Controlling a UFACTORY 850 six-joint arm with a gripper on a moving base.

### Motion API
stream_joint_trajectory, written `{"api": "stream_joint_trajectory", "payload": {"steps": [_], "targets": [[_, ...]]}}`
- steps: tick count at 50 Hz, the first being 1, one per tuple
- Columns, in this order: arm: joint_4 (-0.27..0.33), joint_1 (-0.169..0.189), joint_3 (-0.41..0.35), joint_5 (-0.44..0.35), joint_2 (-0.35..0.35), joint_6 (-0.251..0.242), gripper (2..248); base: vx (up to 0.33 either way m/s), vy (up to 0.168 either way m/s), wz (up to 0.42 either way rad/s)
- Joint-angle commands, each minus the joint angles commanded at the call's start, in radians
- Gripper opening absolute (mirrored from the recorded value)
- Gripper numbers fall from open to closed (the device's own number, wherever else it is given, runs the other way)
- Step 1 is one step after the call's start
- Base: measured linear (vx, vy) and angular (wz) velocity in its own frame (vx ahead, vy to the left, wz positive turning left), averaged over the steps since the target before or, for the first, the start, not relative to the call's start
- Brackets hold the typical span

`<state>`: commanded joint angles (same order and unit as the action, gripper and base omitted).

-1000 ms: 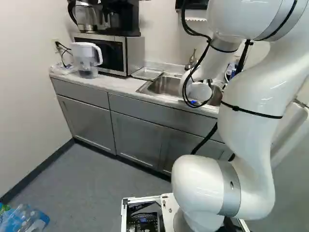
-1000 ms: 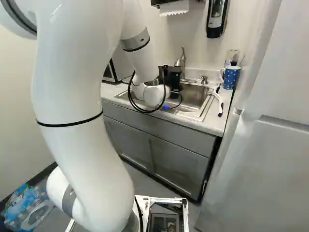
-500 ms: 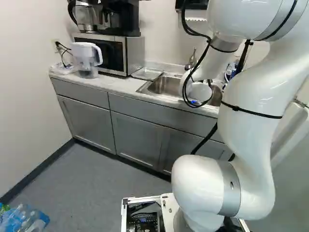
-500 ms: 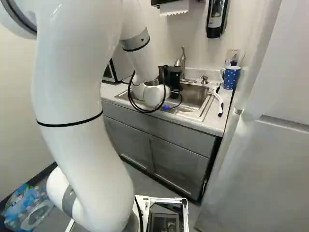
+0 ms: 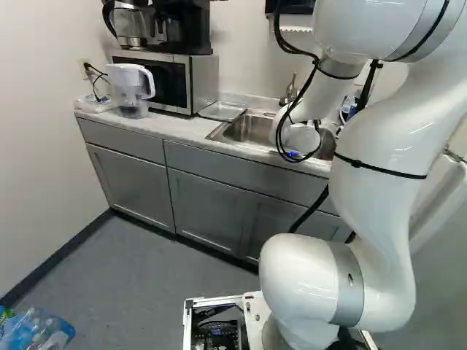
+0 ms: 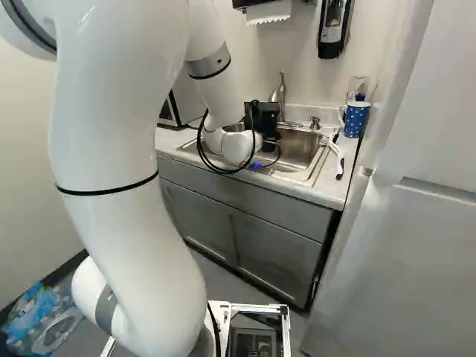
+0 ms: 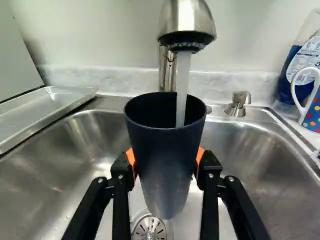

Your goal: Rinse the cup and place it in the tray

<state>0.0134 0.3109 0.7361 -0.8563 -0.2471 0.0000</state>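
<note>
Holding the cup right under the faucet, mouth up, we had water pouring straight in, with our gripper clamped on it from both sides. The tray sat off to one side of the faucet, pump and dotted mug on the other, mug farther out.

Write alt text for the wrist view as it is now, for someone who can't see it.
A black gripper holds a dark cup upright by its sides as water runs from the faucet into it, above the drain of a steel sink. A metal tray and a polka-dot mug stand on opposite sides.
</note>
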Motion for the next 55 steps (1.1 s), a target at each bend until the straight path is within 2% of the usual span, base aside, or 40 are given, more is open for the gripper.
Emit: {"api": "stream_joint_trajectory", "payload": {"steps": [55], "targets": [[0.000, 0.000, 0.000, 0.000, 0.000, 0.000, 125, 0.000, 0.000, 0.000]]}}
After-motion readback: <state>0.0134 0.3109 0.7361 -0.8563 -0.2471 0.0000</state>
